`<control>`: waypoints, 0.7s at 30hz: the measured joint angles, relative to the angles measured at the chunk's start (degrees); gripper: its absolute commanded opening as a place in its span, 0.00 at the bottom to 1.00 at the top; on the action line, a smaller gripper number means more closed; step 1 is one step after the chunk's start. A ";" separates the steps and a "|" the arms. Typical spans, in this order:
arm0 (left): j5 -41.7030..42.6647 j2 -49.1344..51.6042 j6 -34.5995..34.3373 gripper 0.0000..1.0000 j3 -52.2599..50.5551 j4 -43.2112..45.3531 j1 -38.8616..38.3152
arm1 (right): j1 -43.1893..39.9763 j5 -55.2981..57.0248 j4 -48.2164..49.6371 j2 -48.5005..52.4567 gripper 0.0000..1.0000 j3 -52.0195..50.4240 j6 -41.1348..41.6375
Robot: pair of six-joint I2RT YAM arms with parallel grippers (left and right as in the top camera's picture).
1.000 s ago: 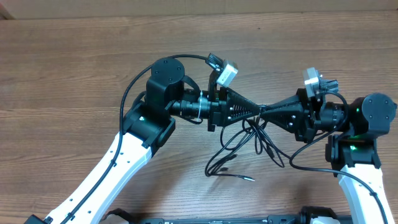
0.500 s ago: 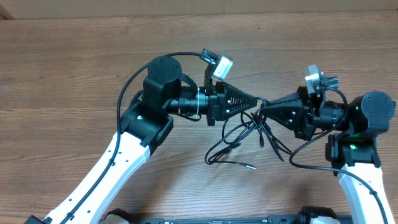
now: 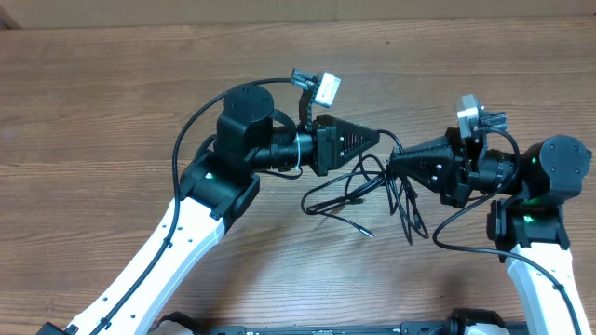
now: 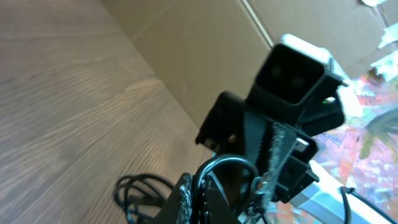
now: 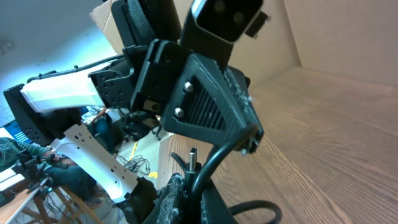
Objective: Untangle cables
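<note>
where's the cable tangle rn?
Overhead view: the cables are mid-table, pinched between the left claw and the right claw, with loops spilling from the claws toward the near edge.

a brown wood-grain table (image 3: 93, 93) — a plain cardboard panel (image 4: 186, 50) stands along its far edge.

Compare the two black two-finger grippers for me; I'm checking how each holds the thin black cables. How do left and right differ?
The black left gripper points rightward, while the black right gripper points leftward, facing it. The left gripper's tip lies farther from the arm bases than the right gripper's. A rounded cable loop shows at the left gripper, and a small plug end stands by the right gripper. Both are shut on the thin black cables.
</note>
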 measured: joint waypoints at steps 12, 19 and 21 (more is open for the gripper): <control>2.08 0.15 3.19 0.04 0.00 2.80 2.47 | 0.04 -4.26 0.39 -0.33 1.00 0.00 -0.44; 9.14 0.28 5.11 0.04 0.00 8.83 2.47 | 0.04 -4.28 0.39 -0.33 1.00 0.00 -0.42; 11.06 0.35 5.25 0.04 0.00 11.04 2.47 | 0.04 -4.26 0.42 -0.33 1.00 0.00 -0.02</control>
